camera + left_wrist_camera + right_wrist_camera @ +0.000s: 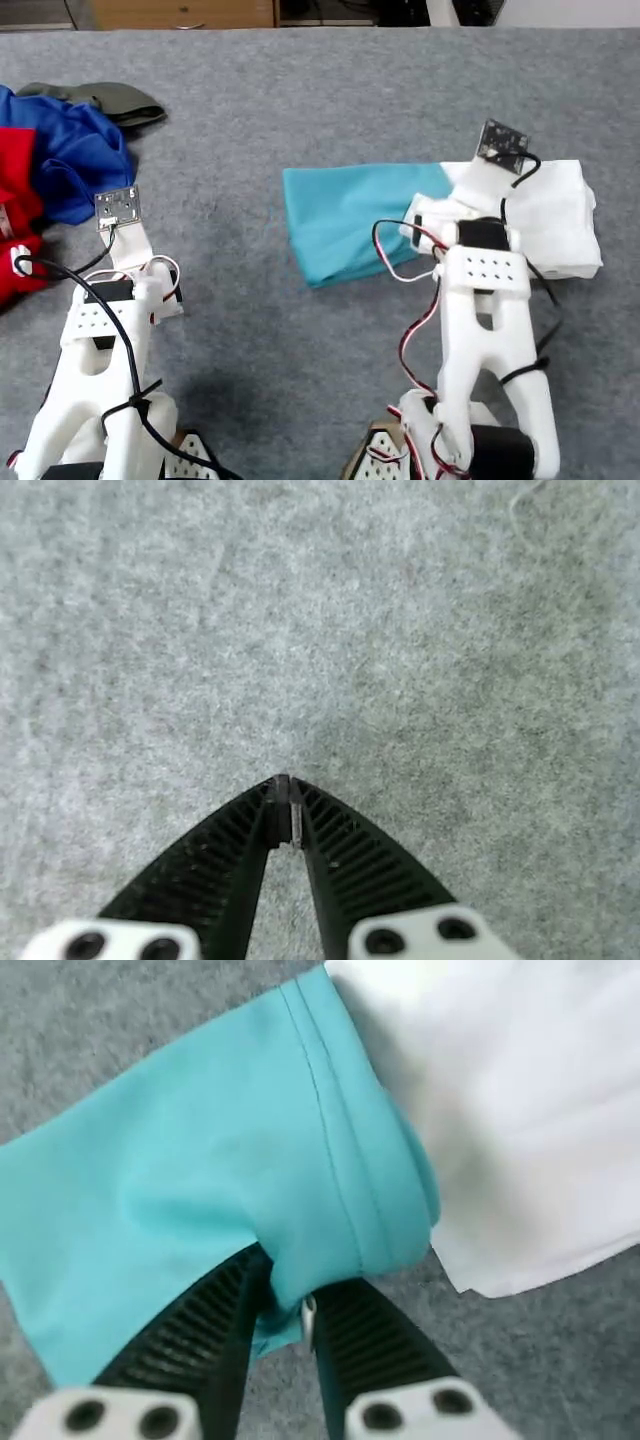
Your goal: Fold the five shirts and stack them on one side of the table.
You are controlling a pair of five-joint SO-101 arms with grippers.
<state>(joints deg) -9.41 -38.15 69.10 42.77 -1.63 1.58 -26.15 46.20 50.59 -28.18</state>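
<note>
The teal shirt (350,220) is laid folded at the middle of the worktop (300,90). Its right end touches the white shirt (555,225), which is folded at the right side; which of the two overlaps the other at that edge cannot be told. The right claw (285,1305) is closed on the hemmed end of the teal shirt, just beside the white one, and cloth is seen pinched between its fingers. The left claw (283,805) is shut on nothing, its tips met over bare worktop at the near left. At the far left a blue shirt (60,150), a red shirt (15,200) and an olive shirt (110,100) are heaped unfolded.

The step in hand is judged to be the straightening of the teal shirt beside the white one, with three shirts not yet folded. The next move would call for the pinched end to be carried left, away from the white shirt, and let go. The fold must not be pulled open, nor the white shirt dragged.
</note>
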